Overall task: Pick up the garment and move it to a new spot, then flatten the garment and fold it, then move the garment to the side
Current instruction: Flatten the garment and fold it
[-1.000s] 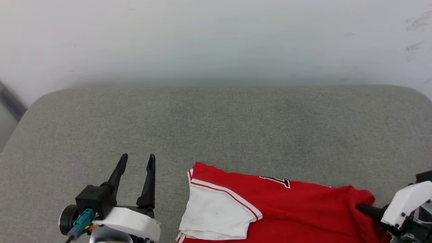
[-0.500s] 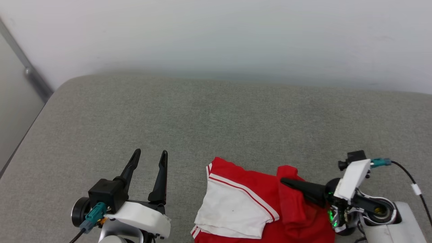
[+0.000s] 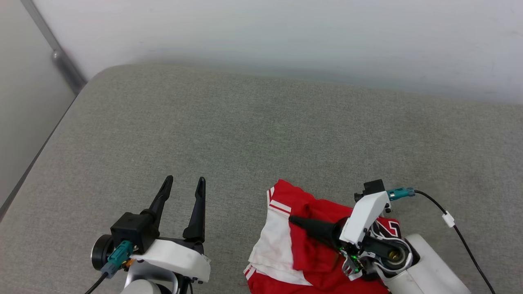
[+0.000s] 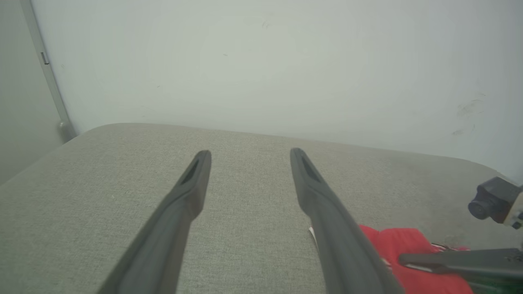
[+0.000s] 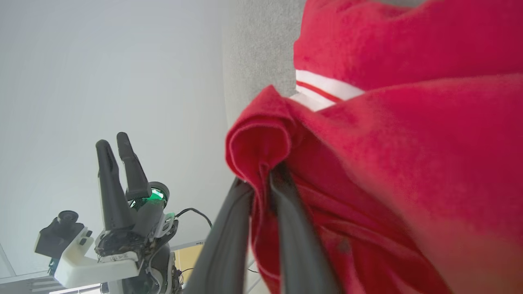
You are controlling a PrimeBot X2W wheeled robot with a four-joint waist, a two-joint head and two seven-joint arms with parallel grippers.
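- A pale wall (image 3: 286, 32) is running behind everything, with a grey metal strip (image 3: 61, 61) slanting down its left end.
- A grey, fabric-covered worktop (image 3: 204, 134) with a rounded corner is carrying the task's thing.
- The garment (image 3: 310, 253) is lying bunched at the near edge of the worktop, right of the middle in the head view. Red cloth is folding over a white sleeve (image 3: 273, 241), and red-and-white striped trim (image 3: 280, 206) is showing at its far corner.
- A scrap of black, white-outlined print (image 3: 390, 226) is peeking out beside the right wrist. Too little of it is showing to read, and no other writing is legible.
- The right hand (image 3: 291, 219) is lying across the garment, fingers pointing towards the robot's left. In the right wrist view its two fingers (image 5: 229, 228) are sitting close together, pinching a raised fold of red cloth (image 5: 408, 143) between them.
- The left hand (image 3: 184, 179) is hovering over bare worktop to the left of the garment, not touching it. Its fingers are standing wide apart with nothing between them, as the left wrist view (image 4: 250, 153) is showing.
- A black cable (image 3: 449, 220) is trailing from the right wrist across the worktop.
- A teal connector (image 3: 400, 192) is sticking out of the right wrist, and another (image 3: 118, 254) is plugging into the left.
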